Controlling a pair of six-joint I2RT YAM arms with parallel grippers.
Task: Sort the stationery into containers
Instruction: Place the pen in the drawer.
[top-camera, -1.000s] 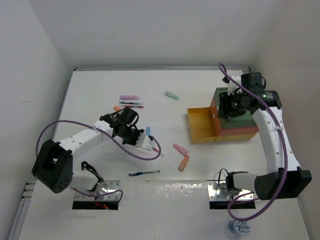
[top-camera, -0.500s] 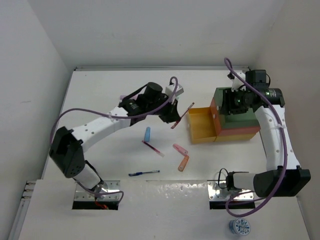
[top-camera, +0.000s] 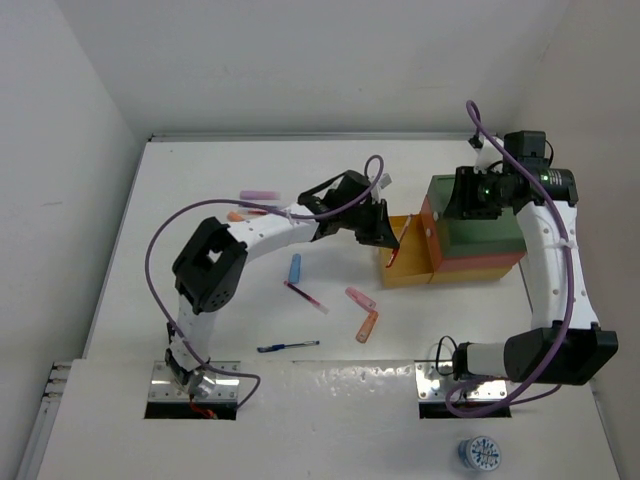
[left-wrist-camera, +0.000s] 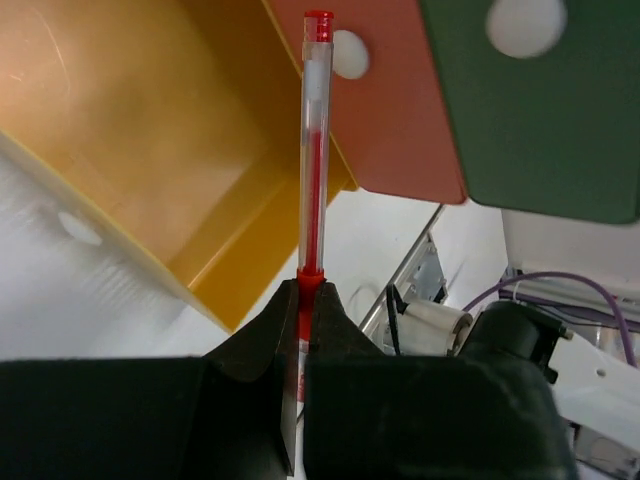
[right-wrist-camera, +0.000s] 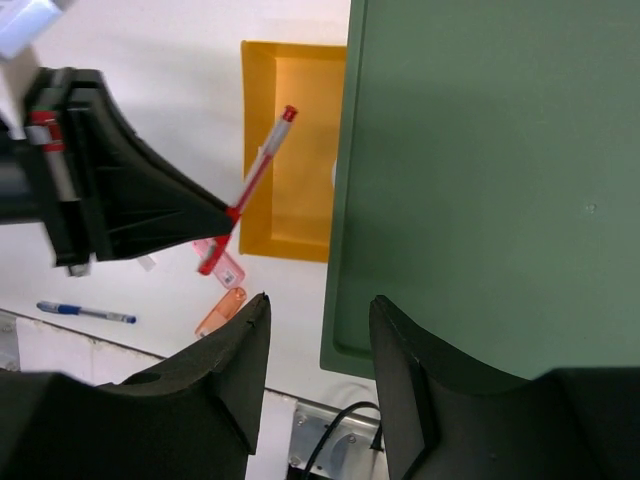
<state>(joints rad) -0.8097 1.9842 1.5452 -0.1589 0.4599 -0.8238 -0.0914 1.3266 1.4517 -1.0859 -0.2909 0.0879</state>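
My left gripper (top-camera: 388, 232) is shut on a thin red pen (top-camera: 403, 236) and holds it over the pulled-out yellow tray (top-camera: 410, 265). In the left wrist view the jaws (left-wrist-camera: 305, 300) pinch the pen (left-wrist-camera: 313, 150) at its red collar, and its tip points at the yellow tray (left-wrist-camera: 130, 130) and the red-orange tray (left-wrist-camera: 390, 110). My right gripper (top-camera: 468, 195) is open and empty above the green tray (top-camera: 495, 230), which tops the stack. The right wrist view shows the green tray (right-wrist-camera: 490, 180), the yellow tray (right-wrist-camera: 300, 200) and the held pen (right-wrist-camera: 262, 168).
On the table lie a pink marker (top-camera: 258, 194), a blue marker (top-camera: 295, 267), a second red pen (top-camera: 305, 297), a pink marker (top-camera: 360, 298), an orange marker (top-camera: 368, 326) and a blue pen (top-camera: 288, 347). White walls enclose the table.
My left gripper has swung right with the red pen, from mid-table to over the yellow tray. My right gripper has shifted slightly right over the green tray.
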